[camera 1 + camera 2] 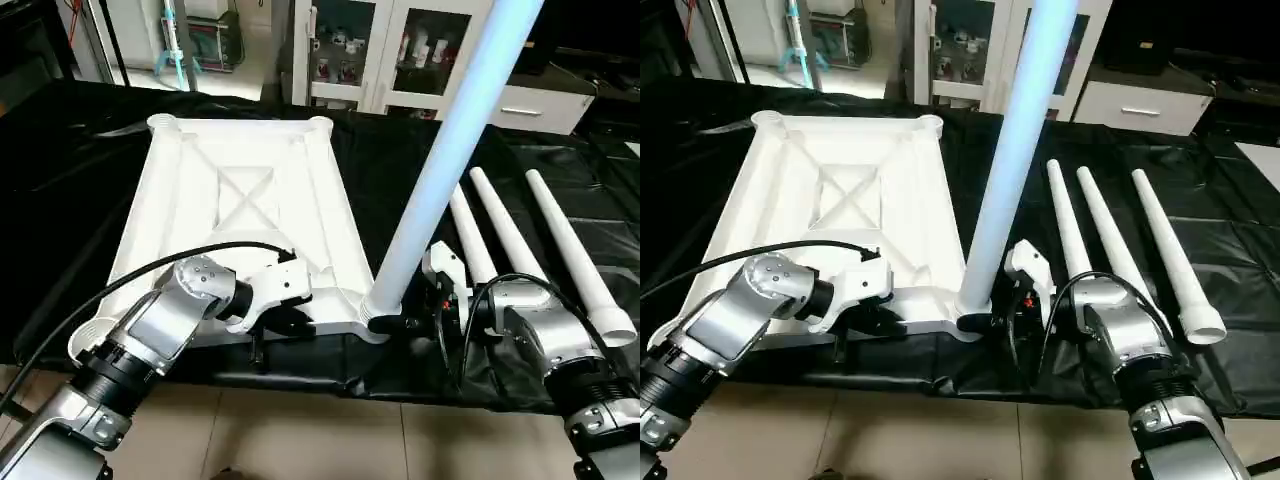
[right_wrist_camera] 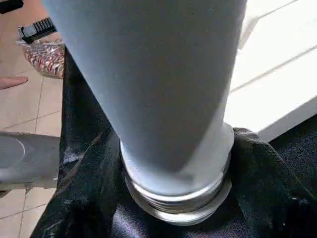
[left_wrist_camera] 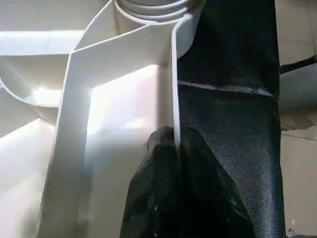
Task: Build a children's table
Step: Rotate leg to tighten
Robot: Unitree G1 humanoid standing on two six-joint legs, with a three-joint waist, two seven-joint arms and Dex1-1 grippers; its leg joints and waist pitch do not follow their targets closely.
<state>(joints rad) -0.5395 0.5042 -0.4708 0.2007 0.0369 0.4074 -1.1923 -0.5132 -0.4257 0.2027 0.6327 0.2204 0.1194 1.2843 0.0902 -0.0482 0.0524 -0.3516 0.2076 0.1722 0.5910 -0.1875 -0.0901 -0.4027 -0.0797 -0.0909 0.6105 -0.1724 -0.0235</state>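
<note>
I get bright, even indoor light in both eye views. Glare whitens the tabletop (image 1: 240, 190) ribs; the black cloth (image 1: 60, 180) shows sheen. The upright leg (image 1: 450, 150) reads bluish. Left wrist view: hot spot on white plastic, fingers (image 3: 171, 198) blurred. Right wrist view: leg close, soft.

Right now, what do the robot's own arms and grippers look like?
Both forearms are smooth silver metal cylinders with ribbed black collars. A black cable loops over the left forearm and another over the right forearm. White housings carry the black-fingered left gripper and right gripper.
</note>
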